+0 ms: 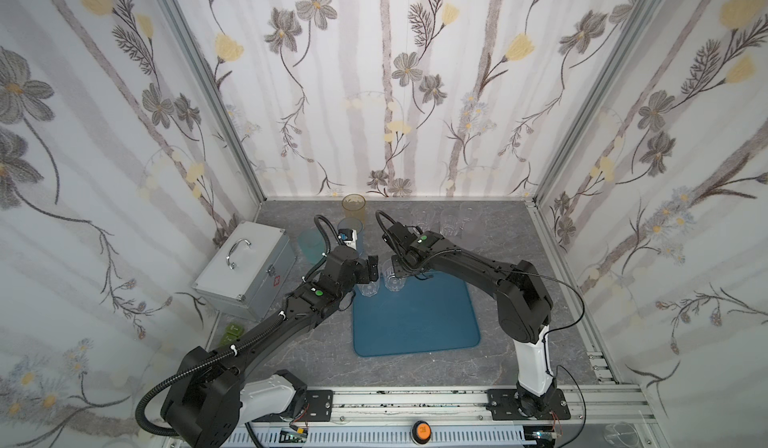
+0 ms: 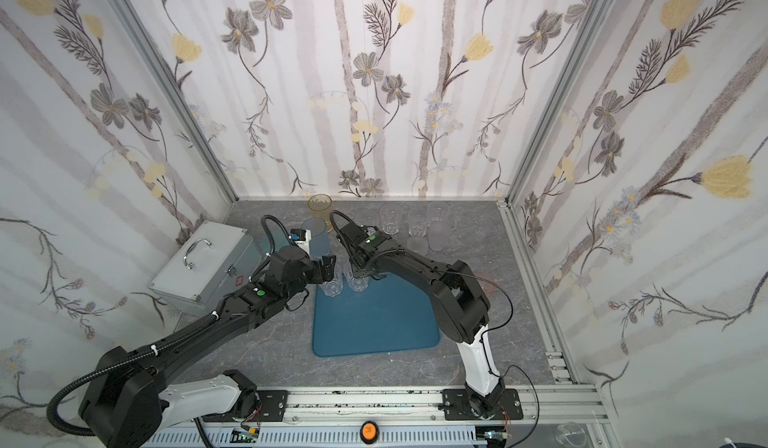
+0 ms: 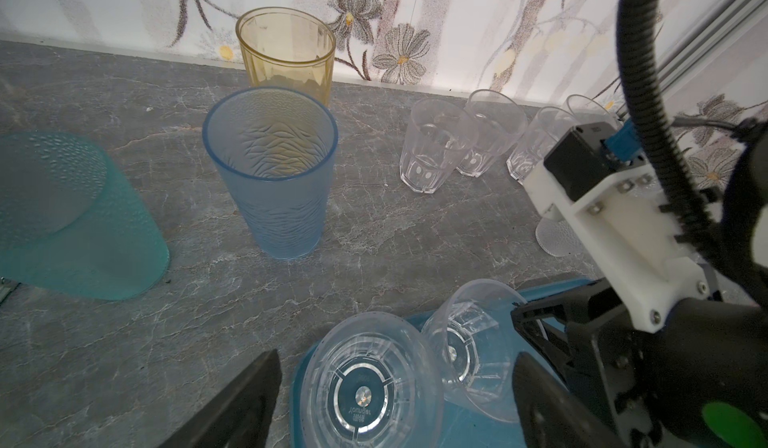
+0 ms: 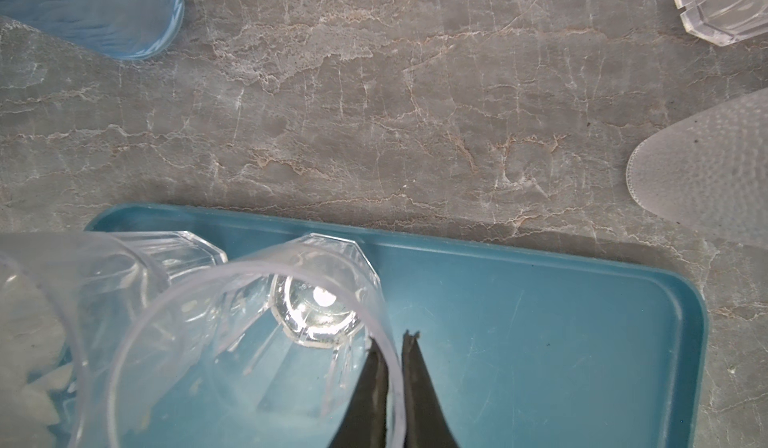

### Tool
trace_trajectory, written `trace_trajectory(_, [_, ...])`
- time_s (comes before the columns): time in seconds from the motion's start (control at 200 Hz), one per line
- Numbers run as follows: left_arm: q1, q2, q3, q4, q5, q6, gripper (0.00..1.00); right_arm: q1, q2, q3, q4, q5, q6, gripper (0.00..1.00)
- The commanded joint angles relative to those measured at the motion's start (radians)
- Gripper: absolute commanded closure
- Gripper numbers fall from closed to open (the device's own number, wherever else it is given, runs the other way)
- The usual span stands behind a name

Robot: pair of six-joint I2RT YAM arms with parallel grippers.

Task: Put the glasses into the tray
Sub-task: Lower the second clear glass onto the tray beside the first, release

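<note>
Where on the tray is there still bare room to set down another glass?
The tray is bare across its near half and right side. Its far left corner is crowded: two clear glasses, the left claw and right claw.

Robot lab test cell, not a home or kitchen. I'm boxed in by alu frame posts [image 1: 208, 88] w/ flower wallpaper panels [image 1: 374, 92] on 3 sides, a backdrop and not real room walls. Small grey marble-look tabletop [image 1: 415, 371]. My 2 arms are bolted on black plates [image 1: 498, 404] to a metal rail [image 1: 415, 402] along the front edge. Orange button [image 1: 422, 429] + slotted cable duct [image 1: 332, 437] sit below the rail. Cam bracket [image 3: 615, 225] on my wrist.
</note>
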Motion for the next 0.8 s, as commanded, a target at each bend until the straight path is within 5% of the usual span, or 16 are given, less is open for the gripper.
trace_trajectory(0.0, [0.0, 0.005, 0.004, 0.038, -0.003, -0.015, 0.1, 0.001, -0.01, -0.003, -0.001, -0.013, -0.008, 0.91])
trace_trajectory(0.15, [0.0, 0.01, 0.005, 0.043, -0.002, -0.016, 0.1, 0.002, -0.029, -0.023, -0.012, -0.007, -0.011, 0.92])
trace_trajectory(0.445, [0.0, 0.011, 0.009, 0.046, -0.007, -0.007, 0.11, -0.002, -0.037, -0.021, 0.022, -0.102, 0.006, 0.74])
trace_trajectory(0.645, [0.0, 0.007, 0.031, 0.049, -0.054, 0.023, 0.11, -0.123, -0.156, -0.06, 0.121, -0.3, 0.032, 0.64])
trace_trajectory(0.794, [-0.022, 0.1, 0.114, 0.067, -0.081, 0.05, 0.12, -0.231, -0.157, -0.028, 0.163, -0.312, 0.048, 0.61])
